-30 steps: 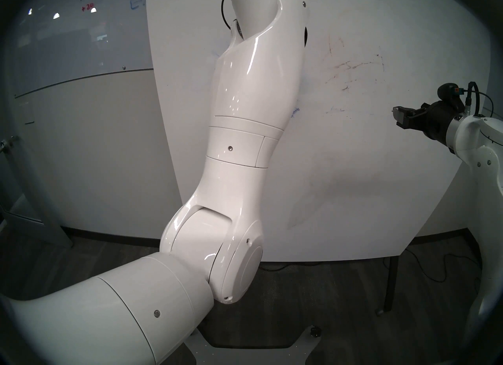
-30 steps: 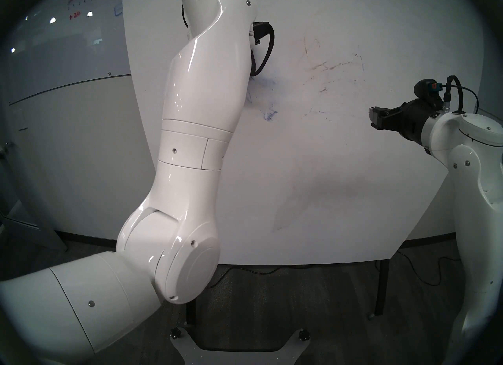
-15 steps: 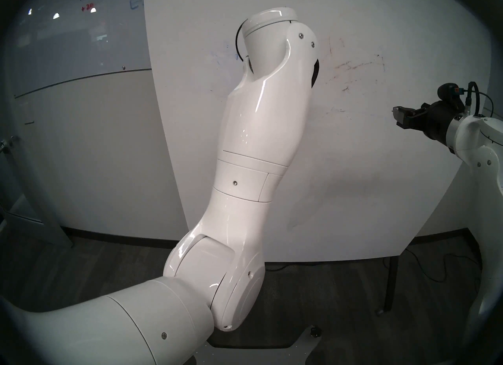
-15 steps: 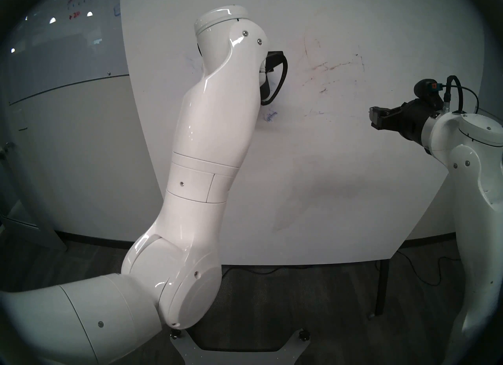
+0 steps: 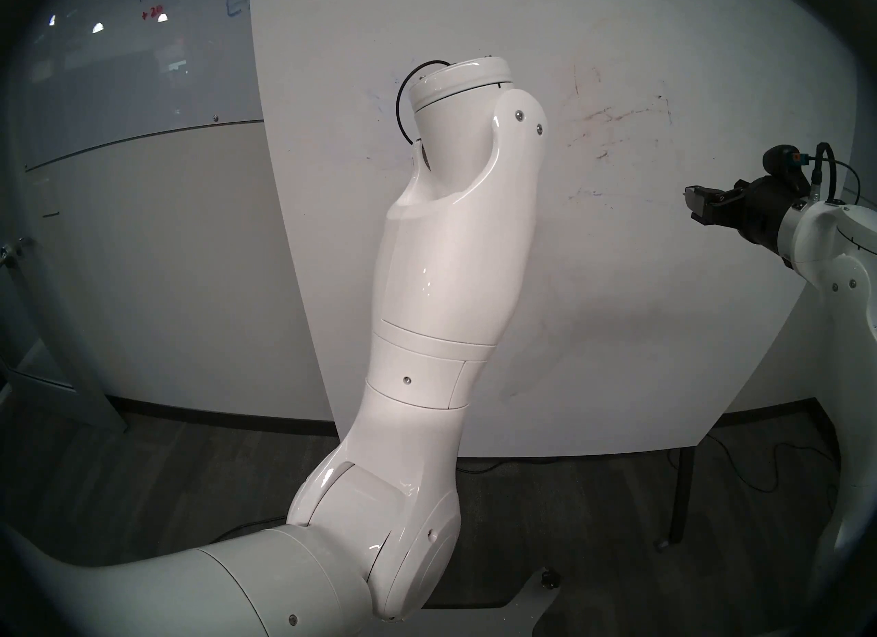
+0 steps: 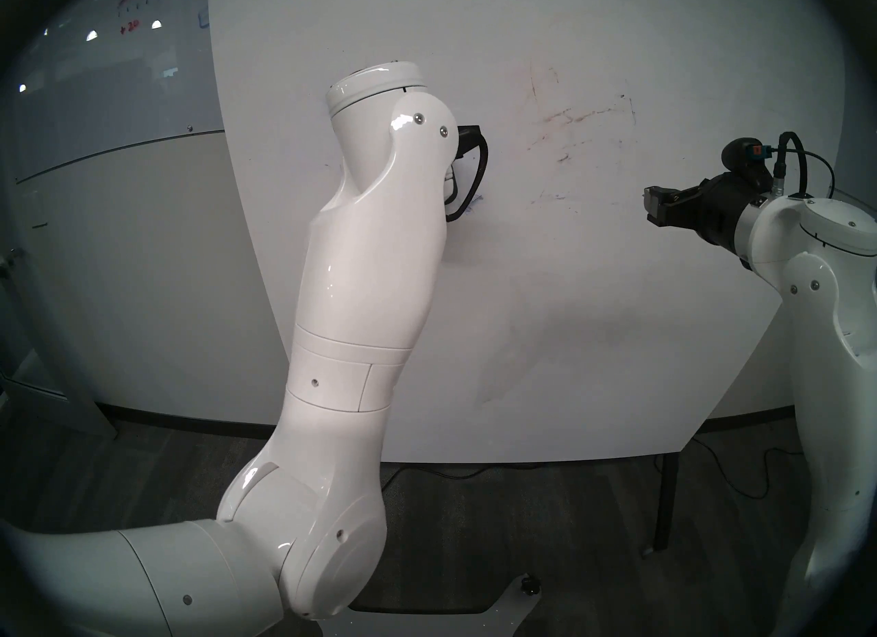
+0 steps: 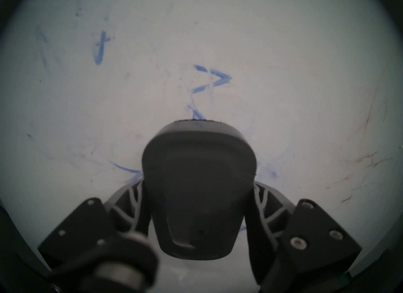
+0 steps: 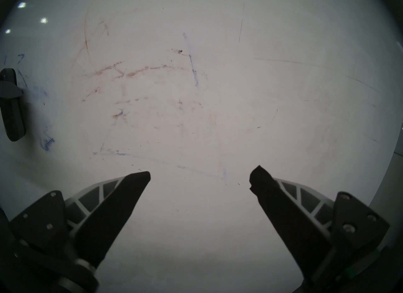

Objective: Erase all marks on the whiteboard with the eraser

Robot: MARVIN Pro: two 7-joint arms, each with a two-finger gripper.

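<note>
The large white whiteboard (image 5: 617,289) stands upright in front of me. In the left wrist view my left gripper (image 7: 198,200) is shut on the dark grey eraser (image 7: 198,176), whose far edge presses against the whiteboard (image 7: 283,45). Blue marks (image 7: 214,79) lie just beyond the eraser, with another stroke (image 7: 100,48) further left. In the head views my left forearm hides that gripper. Faint brownish streaks (image 5: 617,116) sit to the right. My right gripper (image 8: 200,176) is open and empty, held off the board (image 5: 695,204). The eraser (image 8: 12,111) shows at its view's left edge.
A glossy grey glass board with graph scribbles (image 5: 118,52) hangs on the wall to the left. The whiteboard's dark stand leg (image 5: 681,493) and loose cables (image 5: 759,470) are on the floor at the right. My base plate (image 6: 474,622) is below.
My left arm has swept downward along the whiteboard with the eraser, and faint blue smudges now show above it. The right arm has not moved.
</note>
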